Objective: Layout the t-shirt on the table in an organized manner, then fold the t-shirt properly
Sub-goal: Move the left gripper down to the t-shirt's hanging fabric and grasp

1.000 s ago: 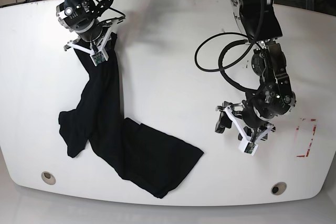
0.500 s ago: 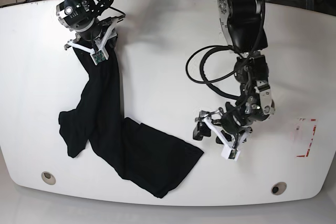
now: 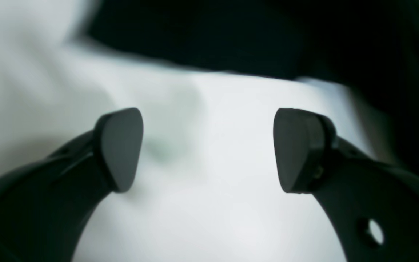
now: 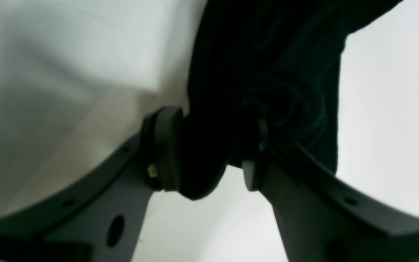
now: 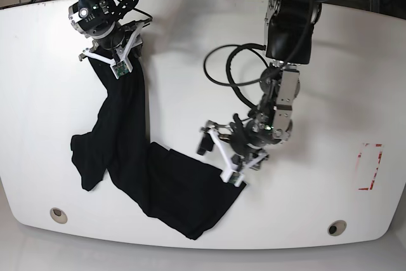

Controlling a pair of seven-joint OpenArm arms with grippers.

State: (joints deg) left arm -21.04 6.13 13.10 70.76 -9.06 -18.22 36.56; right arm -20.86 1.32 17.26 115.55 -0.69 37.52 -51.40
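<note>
**2 grippers, 1 crumpled shirt: 1 holds cloth, 1 stands wide**

2 arms work over the table (image 5: 190, 49). The right gripper (image 5: 109, 55), at the far corner on the base view's left, has its jaws parted narrowly with a thick bunch of the t-shirt (image 5: 136, 157) between them; in the right wrist view the black cloth (image 4: 264, 72) fills the gap and bulges past the fingertips (image 4: 167, 149), touching both. The left gripper (image 5: 221, 155) has its jaws wide apart with nothing between them. In the left wrist view its 2 rounded, matte dark pads (image 3: 120, 145) hang over bare white tabletop (image 3: 213, 163), with the shirt's edge (image 3: 231, 36) just beyond; in the base view it is just beside the shirt's near right edge, though whether it touches cloth I cannot tell.

The t-shirt is soft, plain black, and rumpled: a twisted band runs from the right gripper toward the near edge, with a lump on the left and a flatter flap spreading right. The table is glossy white with rounded corners, 2 round grommet holes (image 5: 58, 214) and a red-and-white tape rectangle (image 5: 371, 166).

Compared with 1 second ago, the left arm has swung from near the tape rectangle across to the shirt's flap, opening wider. The right gripper has loosened from a tight pinch. The shirt lies much as before.
</note>
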